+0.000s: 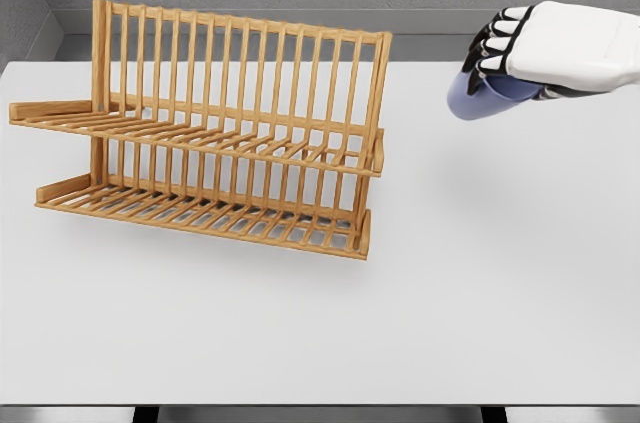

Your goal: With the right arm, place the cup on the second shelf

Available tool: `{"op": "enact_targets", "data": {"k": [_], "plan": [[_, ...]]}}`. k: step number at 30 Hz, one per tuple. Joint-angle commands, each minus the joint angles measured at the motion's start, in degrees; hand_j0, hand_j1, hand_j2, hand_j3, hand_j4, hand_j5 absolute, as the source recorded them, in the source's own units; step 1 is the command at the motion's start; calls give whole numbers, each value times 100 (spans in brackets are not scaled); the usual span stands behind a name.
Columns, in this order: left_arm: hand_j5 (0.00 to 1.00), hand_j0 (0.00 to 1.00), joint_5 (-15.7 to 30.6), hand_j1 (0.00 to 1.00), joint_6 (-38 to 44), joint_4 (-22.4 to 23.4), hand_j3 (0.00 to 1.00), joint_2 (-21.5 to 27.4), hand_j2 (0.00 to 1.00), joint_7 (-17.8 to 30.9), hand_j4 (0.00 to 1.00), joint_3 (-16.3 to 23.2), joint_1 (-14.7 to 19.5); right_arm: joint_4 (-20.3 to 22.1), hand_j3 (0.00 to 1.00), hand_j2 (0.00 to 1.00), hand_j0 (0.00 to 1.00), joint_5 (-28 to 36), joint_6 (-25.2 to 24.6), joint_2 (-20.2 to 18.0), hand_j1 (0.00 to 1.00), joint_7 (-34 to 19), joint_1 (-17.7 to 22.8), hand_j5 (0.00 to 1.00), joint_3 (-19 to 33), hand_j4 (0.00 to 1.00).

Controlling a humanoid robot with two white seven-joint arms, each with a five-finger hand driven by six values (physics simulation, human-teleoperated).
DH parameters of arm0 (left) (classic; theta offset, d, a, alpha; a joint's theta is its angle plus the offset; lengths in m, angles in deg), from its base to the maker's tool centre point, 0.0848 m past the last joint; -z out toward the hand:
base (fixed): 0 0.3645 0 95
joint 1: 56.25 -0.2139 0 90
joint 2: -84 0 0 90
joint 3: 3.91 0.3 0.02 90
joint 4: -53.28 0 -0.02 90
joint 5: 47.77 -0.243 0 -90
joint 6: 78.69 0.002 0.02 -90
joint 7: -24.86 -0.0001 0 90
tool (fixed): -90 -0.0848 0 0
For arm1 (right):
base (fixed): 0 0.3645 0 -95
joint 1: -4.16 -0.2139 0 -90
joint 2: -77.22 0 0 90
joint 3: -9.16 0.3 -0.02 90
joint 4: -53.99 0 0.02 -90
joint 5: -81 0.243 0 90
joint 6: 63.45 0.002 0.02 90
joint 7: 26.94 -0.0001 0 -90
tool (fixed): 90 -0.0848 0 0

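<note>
the blue cup [478, 100] is hanging in the air over the desk's [480, 283] far right corner, the right hand [555, 48] gripping it tight. open white desk is lying between it and the wooden two-shelf rack [215, 138] standing well apart, far left.

You have a white table [480, 323] spanning nearly the whole view. Only a two-tier wooden slatted rack [215, 133] stands on it, toward your left, both its shelves bare.
</note>
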Motion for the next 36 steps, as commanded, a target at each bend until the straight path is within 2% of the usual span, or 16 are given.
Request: {"op": "enact_targets", "data": {"k": [1, 2, 4, 22, 27, 30, 36], "plan": [[100, 100, 1, 100, 0, 1, 100, 0, 100, 1, 100, 0, 0, 5, 58, 58, 58, 72, -17, 23, 58, 4, 9, 58, -11, 58], [100, 100, 1, 100, 0, 1, 100, 0, 100, 1, 100, 0, 9, -3, 58, 58, 58, 72, -17, 32, 58, 4, 44, 58, -20, 58], [100, 100, 1, 100, 0, 1, 100, 0, 100, 1, 100, 0, 9, 5, 58, 58, 58, 72, -17, 313, 58, 4, 26, 58, -64, 58], [100, 100, 1, 100, 0, 1, 100, 0, 100, 1, 100, 0, 9, 5, 58, 58, 58, 177, -17, 515, 58, 4, -70, 58, -214, 58], [100, 100, 1, 100, 0, 1, 100, 0, 100, 1, 100, 0, 9, 5, 59, 59, 59, 177, -17, 665, 59, 4, -237, 59, -319, 59], [100, 100, 1, 100, 0, 1, 100, 0, 100, 1, 100, 0, 9, 5, 59, 59, 59, 177, -17, 814, 59, 4, -422, 59, -627, 59], [100, 100, 1, 100, 0, 1, 100, 0, 100, 1, 100, 0, 0, 5, 59, 59, 59, 177, -17, 963, 59, 4, -597, 59, -846, 59]]}}
